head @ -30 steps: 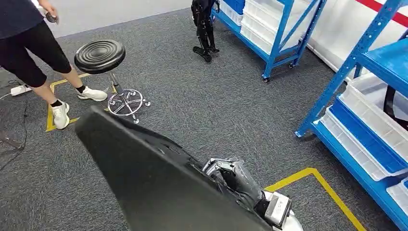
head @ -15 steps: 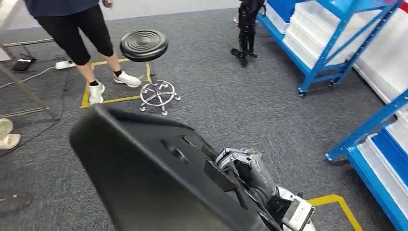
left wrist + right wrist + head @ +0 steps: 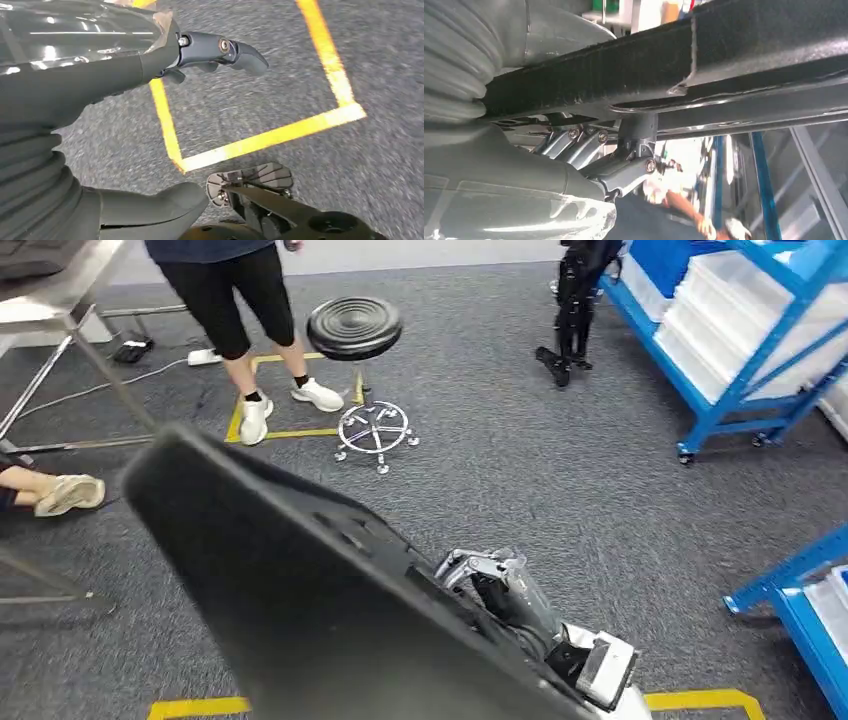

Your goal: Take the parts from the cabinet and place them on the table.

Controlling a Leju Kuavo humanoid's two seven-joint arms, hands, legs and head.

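Head view first: the robot's right hand [image 3: 495,590] is gripping the near right edge of a big black panel [image 3: 300,590], which is tilting across the near floor; a table [image 3: 60,290] is waiting far left, past a person [image 3: 235,300] and a stool [image 3: 355,330]. Left wrist view: the left hand [image 3: 165,55] is hanging over yellow floor tape [image 3: 270,135], fingers apart, holding nothing. Right wrist view: fingers [image 3: 624,170] are clamping the panel's edge. Carrying it level and steering wide of the stool looks wise.

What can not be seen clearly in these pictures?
- Black panel, head view: its lower end is cut off by the picture's edge.
- Right hand, head view: the panel hides part of it.
- Person, head view: cut off above the waist.
- Right wrist view: the background is blurred.
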